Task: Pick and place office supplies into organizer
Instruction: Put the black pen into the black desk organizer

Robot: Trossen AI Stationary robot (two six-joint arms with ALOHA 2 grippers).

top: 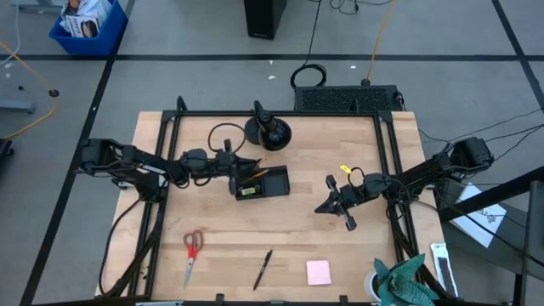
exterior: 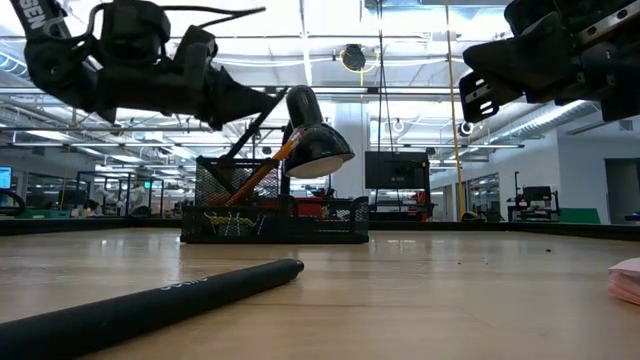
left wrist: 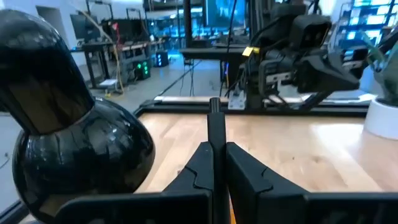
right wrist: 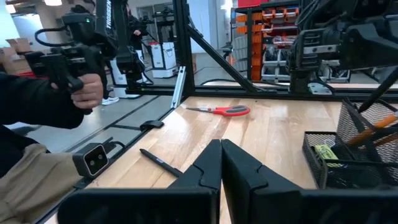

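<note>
At mid-table, we see the left gripper (top: pixel 231 167) poised over one end of the black mesh organizer (top: pixel 274 182), its fingers (left wrist: pixel 239 171) pinched on a slim black pen (left wrist: pixel 215 134) that stands between them; in the low view the pen slants down into the organizer's taller cup. Orange pencils (exterior: pixel 262 170) already lean in that cup, and a small yellow item (right wrist: pixel 323 153) lies in a low compartment beside it. We judge the job roughly half done.

Still outside the organizer: the red-handled scissors (top: pixel 192 248) lie well apart from it toward the table's front edge, a second black pen (top: pixel 263 269) rests near the scissors, and the pink sticky-note pad (top: pixel 319 272) sits farther along that same edge. We cannot make out any binder clips.

The right gripper (top: pixel 333 204) waits in the air off the organizer's other end, fingers pressed together and empty. A round black stand base (top: pixel 268 131) stands just behind the organizer. Beyond the table edge, the right wrist view catches a person's hand (right wrist: pixel 87 92) gripping a handheld controller.
</note>
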